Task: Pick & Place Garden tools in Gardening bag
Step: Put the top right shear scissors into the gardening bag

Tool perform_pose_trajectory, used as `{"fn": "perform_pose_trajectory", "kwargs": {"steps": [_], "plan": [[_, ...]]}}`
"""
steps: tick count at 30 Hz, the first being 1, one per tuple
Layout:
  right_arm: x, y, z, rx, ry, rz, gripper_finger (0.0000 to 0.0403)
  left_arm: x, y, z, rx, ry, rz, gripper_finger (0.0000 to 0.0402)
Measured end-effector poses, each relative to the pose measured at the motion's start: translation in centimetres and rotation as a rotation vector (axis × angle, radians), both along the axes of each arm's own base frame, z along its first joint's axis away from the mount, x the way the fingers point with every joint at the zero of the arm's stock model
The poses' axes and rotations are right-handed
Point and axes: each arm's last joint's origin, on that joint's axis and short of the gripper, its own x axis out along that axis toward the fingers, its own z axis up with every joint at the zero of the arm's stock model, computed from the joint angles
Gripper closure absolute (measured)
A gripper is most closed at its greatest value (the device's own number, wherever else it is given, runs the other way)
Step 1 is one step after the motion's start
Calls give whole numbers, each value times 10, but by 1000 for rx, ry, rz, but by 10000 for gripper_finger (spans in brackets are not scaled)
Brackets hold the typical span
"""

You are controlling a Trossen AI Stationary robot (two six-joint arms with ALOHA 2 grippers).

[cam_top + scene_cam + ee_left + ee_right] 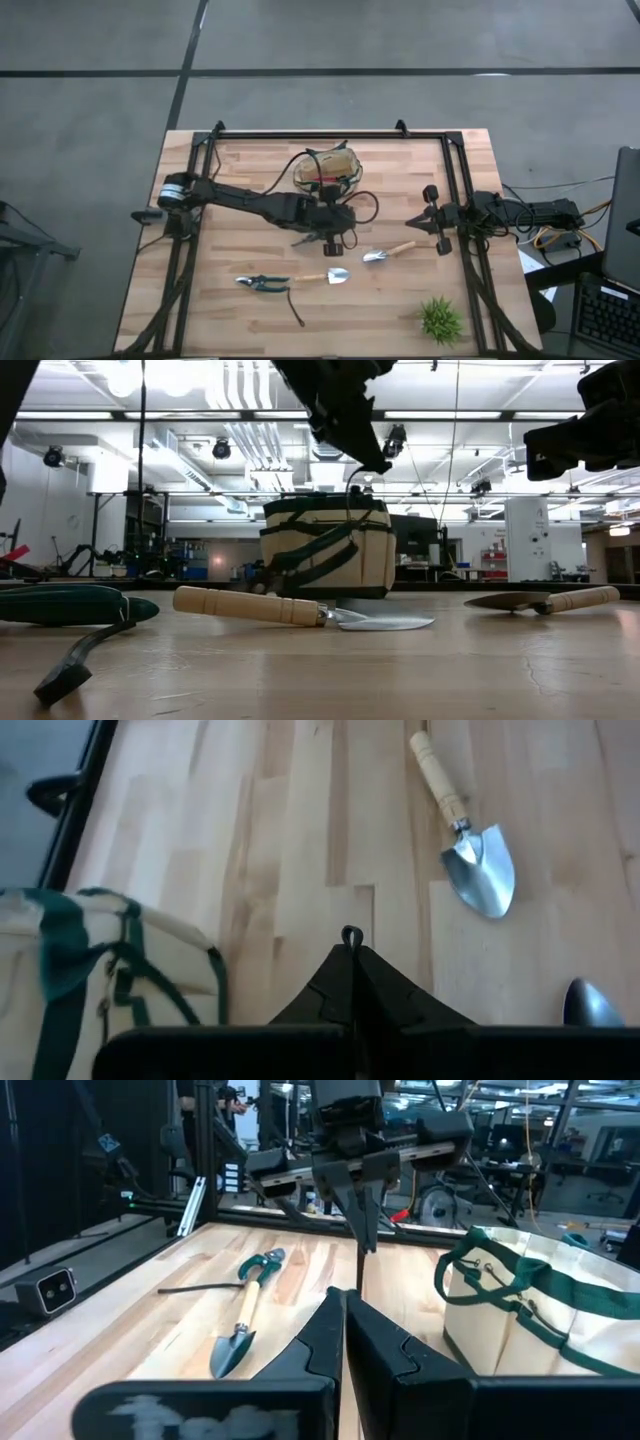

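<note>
With two trowels still on the table, the left gripper (334,243), fingers pressed together on the thin black strap of a hanging tool, should carry it to the bag and release it there. The nearer trowel's silver blade lies flat. The tan, green-trimmed bag (330,165) sits behind; the right gripper (418,223), closed, waits beside the other trowel (388,252).

closed right claw (343,1342), trowel (237,1342), gardening bag (520,1330)
</note>
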Motion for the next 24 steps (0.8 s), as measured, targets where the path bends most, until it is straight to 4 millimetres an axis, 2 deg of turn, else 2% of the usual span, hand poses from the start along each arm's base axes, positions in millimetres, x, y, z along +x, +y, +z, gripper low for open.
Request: {"fn": "perform_pose_trajectory", "kwargs": {"steps": [10, 24], "plan": [[0, 0, 0, 0, -2, 0, 394, -11, 3, 6, 41, 51, 43, 400], [0, 0, 0, 0, -1, 0, 394, -68, 14, 56, 124, 79, 220, 399]]}}
